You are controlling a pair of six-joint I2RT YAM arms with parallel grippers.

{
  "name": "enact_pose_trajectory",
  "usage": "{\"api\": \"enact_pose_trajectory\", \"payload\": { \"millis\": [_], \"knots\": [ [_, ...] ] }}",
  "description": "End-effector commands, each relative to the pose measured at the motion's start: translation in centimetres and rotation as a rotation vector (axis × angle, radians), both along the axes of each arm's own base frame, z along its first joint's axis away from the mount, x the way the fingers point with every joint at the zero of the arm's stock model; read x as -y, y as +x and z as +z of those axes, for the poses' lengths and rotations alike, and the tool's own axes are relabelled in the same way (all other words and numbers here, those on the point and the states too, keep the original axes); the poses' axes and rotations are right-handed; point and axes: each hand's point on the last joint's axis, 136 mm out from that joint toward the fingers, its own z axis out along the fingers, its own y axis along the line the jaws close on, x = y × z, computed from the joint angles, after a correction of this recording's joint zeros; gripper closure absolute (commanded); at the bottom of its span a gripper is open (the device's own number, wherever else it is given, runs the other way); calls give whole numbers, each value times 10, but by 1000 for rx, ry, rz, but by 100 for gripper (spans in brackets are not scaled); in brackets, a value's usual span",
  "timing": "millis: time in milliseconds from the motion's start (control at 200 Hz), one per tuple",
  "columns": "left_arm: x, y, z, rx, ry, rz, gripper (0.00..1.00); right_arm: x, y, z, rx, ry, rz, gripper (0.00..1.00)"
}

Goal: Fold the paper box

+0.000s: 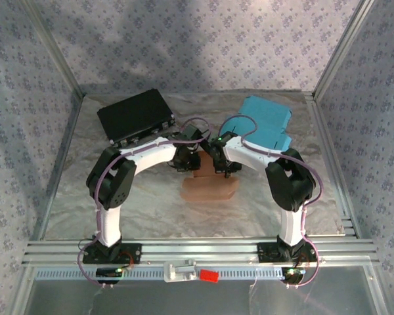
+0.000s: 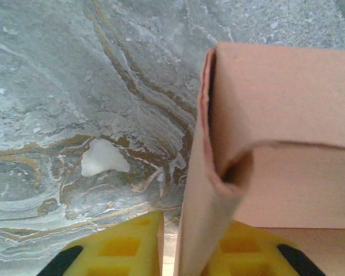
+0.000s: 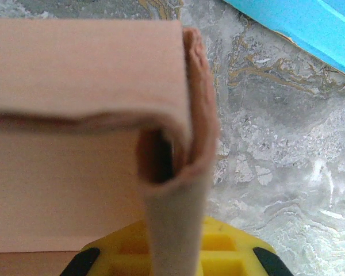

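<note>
paper box sits under both inward-arched arms; right jaws pinch its wall, left jaws' grip unclear.

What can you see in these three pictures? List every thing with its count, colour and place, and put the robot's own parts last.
paper box: one, pinkish tan, table centre, between the two claws
black case: one, black, back left of the table
blue box: one, blue, back right of the table
red block: one, red, on the rail at the near edge
table: one, silver-grey marbled top
walls: three, patterned lilac, around the table
left arm, right arm: two, white and black, bases at the near edge
left claw: one, yellow fingers, a box wall between them
right claw: one, yellow fingers, shut on a box wall
</note>
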Motion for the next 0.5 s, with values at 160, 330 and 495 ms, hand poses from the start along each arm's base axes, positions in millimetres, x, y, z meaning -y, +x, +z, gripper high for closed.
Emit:
{"api": "enact_pose_trajectory", "payload": {
  "millis": [160,330,495],
  "knots": [
    [3,-15,-10,-49,-49,6,79,8,0,8,20,-21,-20,100],
    [-3,-16,-15,-52,-42,21,96,8,1,9,26,-13,-22,100],
    [-10,-13,-14,-30,-4,43,100,8,0,8,26,-12,-25,100]
  ]
}}
